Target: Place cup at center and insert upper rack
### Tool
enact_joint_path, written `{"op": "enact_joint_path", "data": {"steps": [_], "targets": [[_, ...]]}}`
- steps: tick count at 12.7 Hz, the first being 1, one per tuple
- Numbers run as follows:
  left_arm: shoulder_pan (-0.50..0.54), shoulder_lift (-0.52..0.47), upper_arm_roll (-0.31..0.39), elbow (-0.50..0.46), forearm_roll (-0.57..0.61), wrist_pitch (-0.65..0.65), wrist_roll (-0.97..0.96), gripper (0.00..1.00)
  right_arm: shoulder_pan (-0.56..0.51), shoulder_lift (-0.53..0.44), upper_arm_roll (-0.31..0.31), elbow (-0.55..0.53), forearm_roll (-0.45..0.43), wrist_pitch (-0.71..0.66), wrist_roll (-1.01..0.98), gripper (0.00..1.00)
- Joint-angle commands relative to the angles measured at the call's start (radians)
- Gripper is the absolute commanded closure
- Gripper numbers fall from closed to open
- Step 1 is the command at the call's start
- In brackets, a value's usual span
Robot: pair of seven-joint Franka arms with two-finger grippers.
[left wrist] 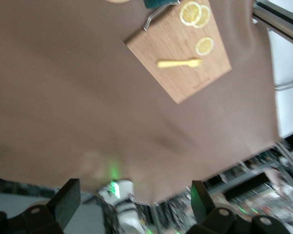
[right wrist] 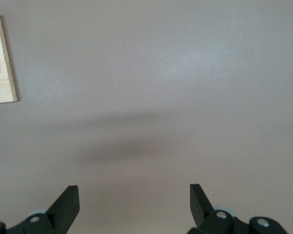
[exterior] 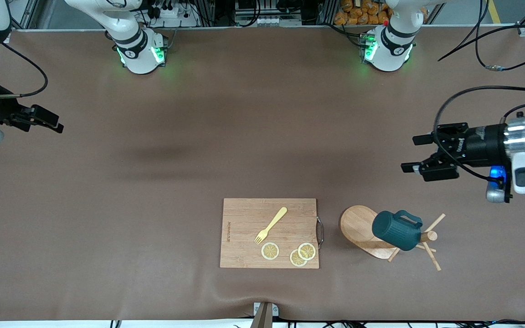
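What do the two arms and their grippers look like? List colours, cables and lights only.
Both arms are white with black bands at the joints and green lights at the bases. The left gripper is black with black cables looping from it, on a silver wrist with a white camera unit and a blue light. The right gripper is black too, with a black cable.

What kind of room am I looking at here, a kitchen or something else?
Probably a robotics lab staged like a kitchen: two robot arms bolted along a brown mat-covered table, cable clutter at its edge, and props like a cutting board and mug tree.
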Motion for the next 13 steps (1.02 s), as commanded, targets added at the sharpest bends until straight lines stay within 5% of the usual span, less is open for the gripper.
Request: {"op": "enact_joint_path", "data": {"steps": [1, 4, 9, 13], "targets": [[0.007, -0.056, -0.085, -0.026, 0.177, -0.001, 0.005, 0.00, -0.032, -0.023, 0.014, -0.037, -0.009, 0.027, -0.028, 0.00], [0.012, -0.078, -0.161, -0.026, 0.365, -0.010, 0.072, 0.00, -0.029, -0.023, 0.014, -0.046, -0.009, 0.037, -0.028, 0.00], [0.024, -0.110, -0.166, -0.024, 0.503, -0.079, 0.195, 0.00, -0.025, -0.023, 0.016, -0.046, -0.009, 0.053, -0.028, 0.00], [-0.005, -0.144, -0.095, -0.023, 0.559, -0.076, 0.396, 0.00, -0.022, -0.045, 0.022, -0.045, -0.052, 0.034, -0.029, 0.00]]}}
